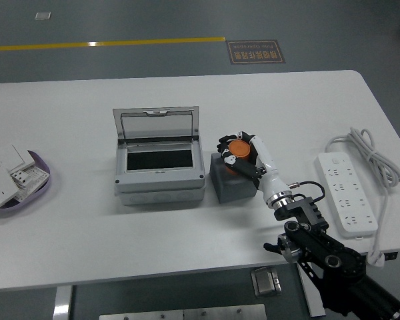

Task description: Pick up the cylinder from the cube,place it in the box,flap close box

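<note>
Orange and round, the single cylinder (239, 148) sat on top of the one grey cube (233, 179), just right of the box (160, 179). The right hand (243, 157) was curled around the cylinder, its dark fingers (227, 144) closed on the sides, though whether the cylinder had left the cube's top at all could not be told.

By my judgement the task was at its first step: the grasp was made or nearly so, while the carry to the box, the drop inside and the closing of the lid all remained. The box stood open, its one clear lid (157, 125) tilted up at the far side, the dark inside showing nothing.

Elsewhere on the white table (87, 253) lay one white power strip (347, 192) with its cord, far right, and one purple tray (37, 190) of white switch plates at the left edge. No left hand showed.
</note>
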`<control>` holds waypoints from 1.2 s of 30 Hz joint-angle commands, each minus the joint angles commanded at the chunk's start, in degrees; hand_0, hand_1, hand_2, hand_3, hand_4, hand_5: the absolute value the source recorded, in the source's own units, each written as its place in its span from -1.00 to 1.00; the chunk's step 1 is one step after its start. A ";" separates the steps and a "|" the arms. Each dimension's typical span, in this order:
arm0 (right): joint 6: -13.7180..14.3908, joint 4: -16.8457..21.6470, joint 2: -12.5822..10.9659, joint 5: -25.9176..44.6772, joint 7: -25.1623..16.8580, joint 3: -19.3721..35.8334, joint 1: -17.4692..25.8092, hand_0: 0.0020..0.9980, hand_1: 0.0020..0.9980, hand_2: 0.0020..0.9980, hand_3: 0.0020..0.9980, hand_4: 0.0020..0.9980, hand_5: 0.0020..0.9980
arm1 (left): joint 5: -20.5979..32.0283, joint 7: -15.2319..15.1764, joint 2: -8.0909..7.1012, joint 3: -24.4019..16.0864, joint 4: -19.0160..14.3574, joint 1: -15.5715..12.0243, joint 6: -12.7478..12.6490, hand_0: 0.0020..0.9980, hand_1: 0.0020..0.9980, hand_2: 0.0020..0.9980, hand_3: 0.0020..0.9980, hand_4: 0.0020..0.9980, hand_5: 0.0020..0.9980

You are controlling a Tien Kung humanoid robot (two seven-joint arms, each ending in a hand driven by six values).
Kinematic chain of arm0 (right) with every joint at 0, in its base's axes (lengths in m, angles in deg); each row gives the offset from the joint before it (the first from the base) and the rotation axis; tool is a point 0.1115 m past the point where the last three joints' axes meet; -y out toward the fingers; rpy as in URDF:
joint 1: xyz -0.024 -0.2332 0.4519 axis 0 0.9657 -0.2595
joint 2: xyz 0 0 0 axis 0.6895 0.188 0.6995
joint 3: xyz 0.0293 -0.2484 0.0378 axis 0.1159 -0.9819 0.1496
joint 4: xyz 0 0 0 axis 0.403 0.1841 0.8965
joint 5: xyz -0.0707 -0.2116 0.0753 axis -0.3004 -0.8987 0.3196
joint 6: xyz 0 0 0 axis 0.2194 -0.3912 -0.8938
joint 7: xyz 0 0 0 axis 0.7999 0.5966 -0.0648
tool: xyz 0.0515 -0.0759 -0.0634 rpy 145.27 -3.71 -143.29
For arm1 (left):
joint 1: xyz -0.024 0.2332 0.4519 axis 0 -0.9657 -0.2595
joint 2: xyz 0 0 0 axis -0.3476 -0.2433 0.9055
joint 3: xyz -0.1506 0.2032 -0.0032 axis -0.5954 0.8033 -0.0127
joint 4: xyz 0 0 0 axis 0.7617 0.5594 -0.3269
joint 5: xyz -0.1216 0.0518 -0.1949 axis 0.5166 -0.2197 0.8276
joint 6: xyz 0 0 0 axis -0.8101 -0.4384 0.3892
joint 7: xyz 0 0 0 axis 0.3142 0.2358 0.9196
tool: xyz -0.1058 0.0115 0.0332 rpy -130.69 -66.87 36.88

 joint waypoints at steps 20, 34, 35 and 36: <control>7.55 7.45 -0.24 -10.67 4.87 -6.78 -5.81 -0.23 -0.25 -0.36 -0.52 -1.00 -1.00 | -0.05 0.10 0.07 -0.19 0.00 -0.18 -0.07 0.20 0.16 0.11 0.20 0.32 -0.50; 2.19 9.02 2.02 -35.15 25.46 -15.71 -17.88 -0.97 -0.63 -0.44 -0.56 -1.00 -1.00 | -1.08 0.69 -0.12 -0.92 -0.15 -0.14 0.01 0.20 0.16 0.11 0.20 0.33 -0.48; 1.90 8.79 2.02 -36.55 26.67 -16.24 -18.50 -0.97 -0.63 -0.44 -0.56 -1.00 -1.00 | -1.17 0.71 -0.17 -1.00 -0.16 -0.10 0.03 0.20 0.16 0.11 0.20 0.33 -0.48; 1.59 8.56 2.02 -37.93 27.84 -16.66 -19.03 -0.97 -0.63 -0.44 -0.56 -1.00 -1.00 | -1.27 0.73 -0.22 -1.08 -0.17 -0.05 0.05 0.20 0.16 0.11 0.20 0.33 -0.48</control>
